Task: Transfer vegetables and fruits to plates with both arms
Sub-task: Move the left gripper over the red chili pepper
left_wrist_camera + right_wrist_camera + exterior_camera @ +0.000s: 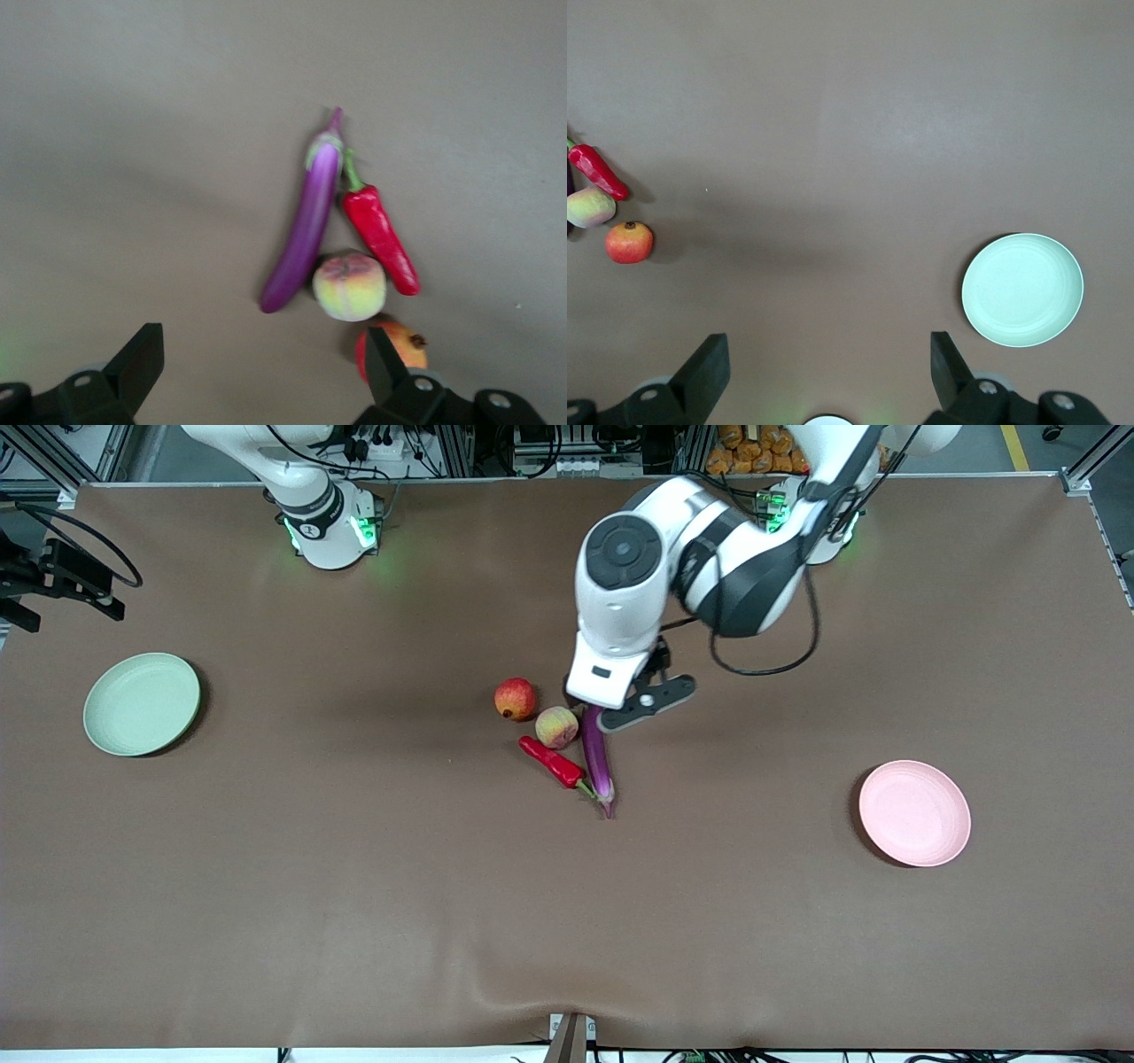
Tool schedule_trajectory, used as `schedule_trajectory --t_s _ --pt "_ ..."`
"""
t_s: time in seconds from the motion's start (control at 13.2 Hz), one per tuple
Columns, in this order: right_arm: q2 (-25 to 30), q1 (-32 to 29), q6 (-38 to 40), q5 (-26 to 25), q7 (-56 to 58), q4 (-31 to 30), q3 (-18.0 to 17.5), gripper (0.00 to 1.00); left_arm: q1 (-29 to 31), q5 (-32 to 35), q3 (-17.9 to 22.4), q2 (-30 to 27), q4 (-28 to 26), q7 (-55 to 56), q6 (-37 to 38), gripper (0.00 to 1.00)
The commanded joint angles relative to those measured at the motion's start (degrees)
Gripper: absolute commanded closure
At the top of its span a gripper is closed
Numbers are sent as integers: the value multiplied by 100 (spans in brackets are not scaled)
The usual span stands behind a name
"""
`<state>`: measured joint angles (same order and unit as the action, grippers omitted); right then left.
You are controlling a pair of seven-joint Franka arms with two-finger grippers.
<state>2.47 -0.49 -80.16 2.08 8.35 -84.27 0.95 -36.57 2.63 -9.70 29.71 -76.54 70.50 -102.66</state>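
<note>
The pomegranate [515,698], peach [556,726], red chili [554,762] and purple eggplant [598,762] lie close together mid-table. My left gripper [613,713] hangs open and empty over the eggplant's blunt end. In the left wrist view its fingers [142,363] stand wide apart above bare cloth, with the eggplant [306,226], chili [379,235], peach [349,285] and pomegranate [403,347] ahead. My right gripper [828,367] is open and empty, high over the table. It sees the green plate [1021,289], pomegranate [629,243], peach [588,206] and chili [596,171].
The green plate [142,703] lies toward the right arm's end of the table, the pink plate [914,812] toward the left arm's end. My black right gripper with cables [53,580] sticks in at the table edge above the green plate. The brown cloth [354,886] covers the table.
</note>
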Motion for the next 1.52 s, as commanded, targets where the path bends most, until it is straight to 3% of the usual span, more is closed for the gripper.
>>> schedule_trajectory --t_s 0.0,0.3,0.68,0.99,1.14,1.44 --pt "-36 5 71 82 -96 95 1 0 -96 -34 29 385 157 376 -481 0" --pt "-36 5 141 82 -88 95 1 0 44 -16 178 720 166 -8 -1071 0" --pt "-36 5 167 91 -79 104 1 0 607 -130 170 852 166 -36 -1107 0" --pt "-27 -4 220 82 -61 95 -7 0 458 -9 178 878 79 43 -739 0" --pt "-27 -74 229 91 -52 95 -16 0 46 412 187 940 96 209 -738 0" --pt "-36 -92 220 109 -44 86 -25 0 -184 405 178 1168 192 1491 -965 0"
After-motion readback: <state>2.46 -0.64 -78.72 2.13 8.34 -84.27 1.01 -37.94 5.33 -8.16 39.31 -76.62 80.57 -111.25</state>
